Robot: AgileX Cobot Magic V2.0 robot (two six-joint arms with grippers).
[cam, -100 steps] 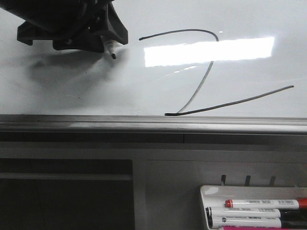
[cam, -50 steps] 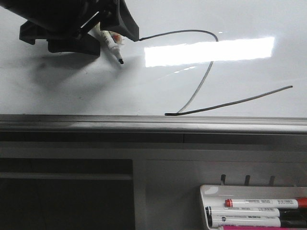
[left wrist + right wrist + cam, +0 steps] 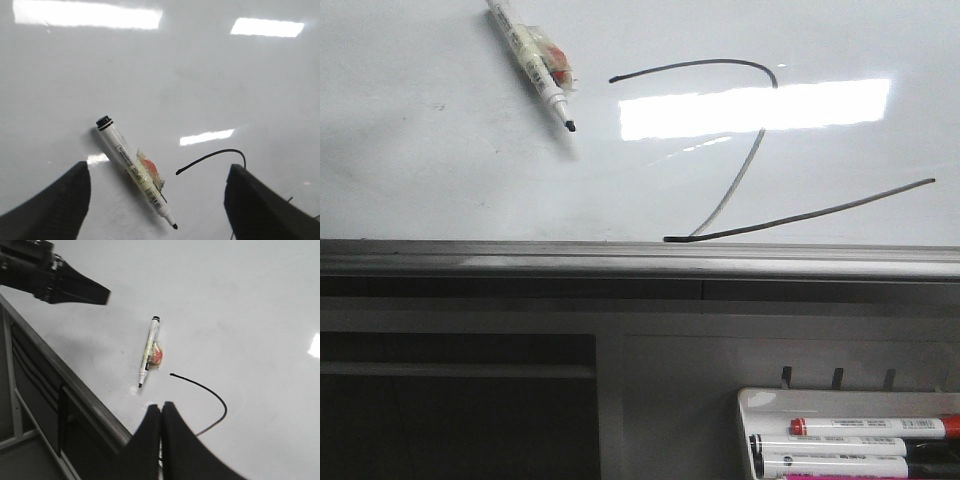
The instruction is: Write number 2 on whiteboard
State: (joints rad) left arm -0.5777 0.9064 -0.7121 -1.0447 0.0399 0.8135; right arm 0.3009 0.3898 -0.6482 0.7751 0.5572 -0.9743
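Front view, marker lying loose on whiteboard beside number 2, left gripper spread wide, right gripper closed, empty.

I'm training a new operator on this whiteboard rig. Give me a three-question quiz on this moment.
1. True or false: the marker is clamped in the left gripper.
2. Multiple choice: in the front view, the marker tip lies (A) left of the number 2, (B) on its base stroke, (C) in the tray.
3. Short answer: how do the right gripper fingers stand?

Key
1. False. The marker lies free on the whiteboard, clear of the wide-open fingers.
2. A. The tip lies just left of the start of the top curve without touching it.
3. Pressed together, holding nothing.
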